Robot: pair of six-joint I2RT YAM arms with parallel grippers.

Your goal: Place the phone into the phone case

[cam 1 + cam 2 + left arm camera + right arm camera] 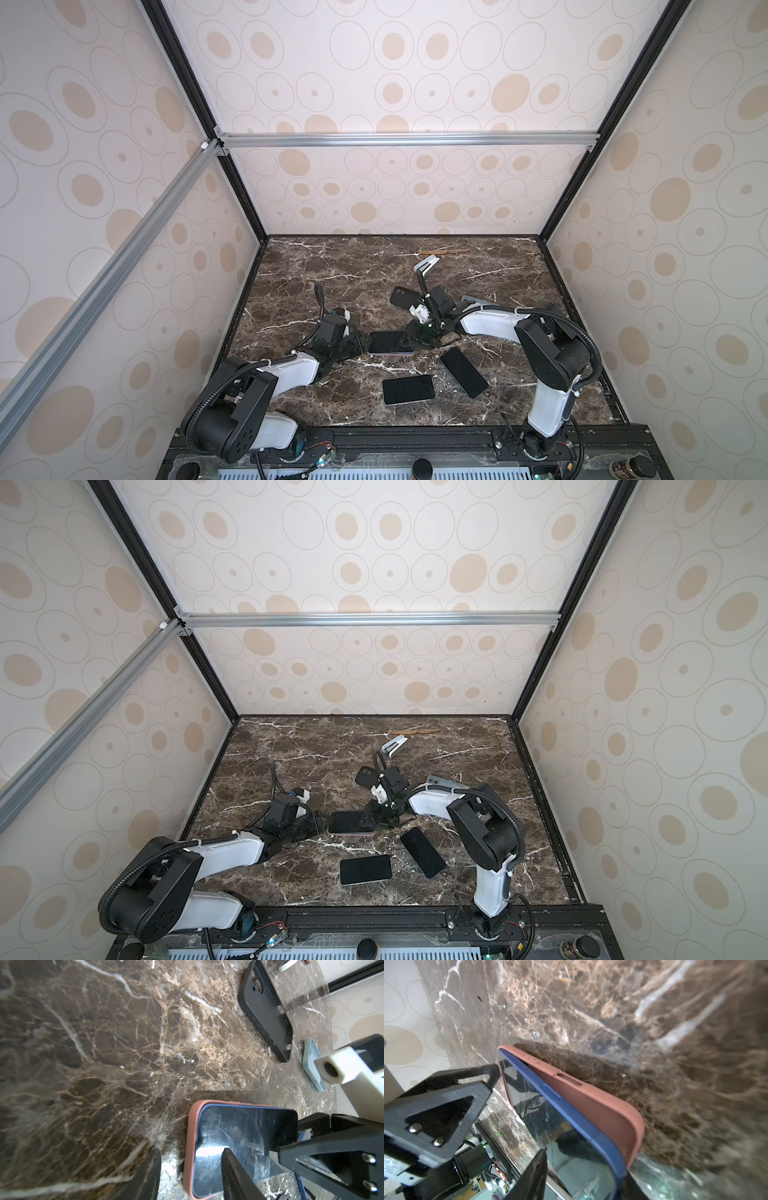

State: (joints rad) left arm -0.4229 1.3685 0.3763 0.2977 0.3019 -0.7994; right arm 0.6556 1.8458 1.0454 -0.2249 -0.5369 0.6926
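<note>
Phone: blue-edged phone (pixel 386 341), screen up, lying in the pink case (pixel 190 1136) at the middle of the marble table (pixel 332 270), between the two grippers.
Long axis: in both top views it runs left to right across the table. One short end points at the left gripper (pixel 189 1150), the other at the right gripper (pixel 587 1162).
Seating: in the right wrist view the long side with the buttons stands proud of the case wall, with a blue band showing above the pink. That band narrows toward the far corner. In the left wrist view the phone's rounded corner sits inside the pink rim.
Left gripper: released, jaws parted. One finger (pixel 234 1172) hangs over the screen and the other (pixel 147 1176) is off the case over bare marble, with the case's end rim in the gap.
Right gripper: released, jaws parted at the phone's other end, one finger (pixel 531 1176) over the glass. The view is too close to say whether a pad touches it.
Phones, count: three, all screen up. One is in the pink case and two are bare, (pixel 408 389) and (pixel 464 372), nearer the front rail.
Cases, count: three. They are the pink one, a black case (pixel 400 296) and a pale blue case (pixel 309 1053) partly behind the right arm.
Other items: one wooden stick (pixel 444 250) and one white piece (pixel 427 265), both toward the back wall.
</note>
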